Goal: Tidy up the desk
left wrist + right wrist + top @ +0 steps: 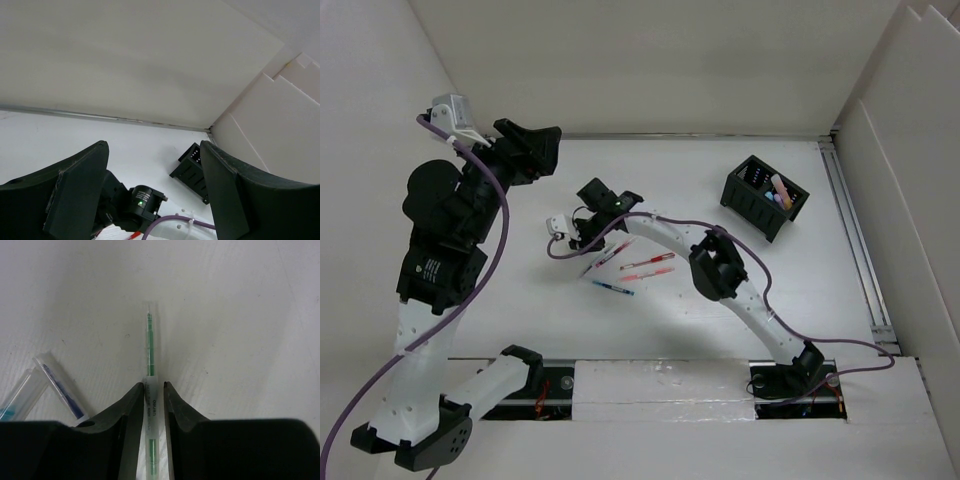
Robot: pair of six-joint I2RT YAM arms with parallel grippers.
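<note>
Pinching green pen mid-barrel with right gripper.
Probably light, stiff, slick plastic, apt to roll; mid-barrel hold looks right. Left gripper spread wide, empty.

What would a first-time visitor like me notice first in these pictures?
Most likely the right gripper, its two dark fingers pinching a green pen in the middle of the white desk. More pens lie scattered beside it, and a black slotted organizer box with a few items inside sits at the far right. The left gripper hangs wide open at the far left, holding nothing.
</note>
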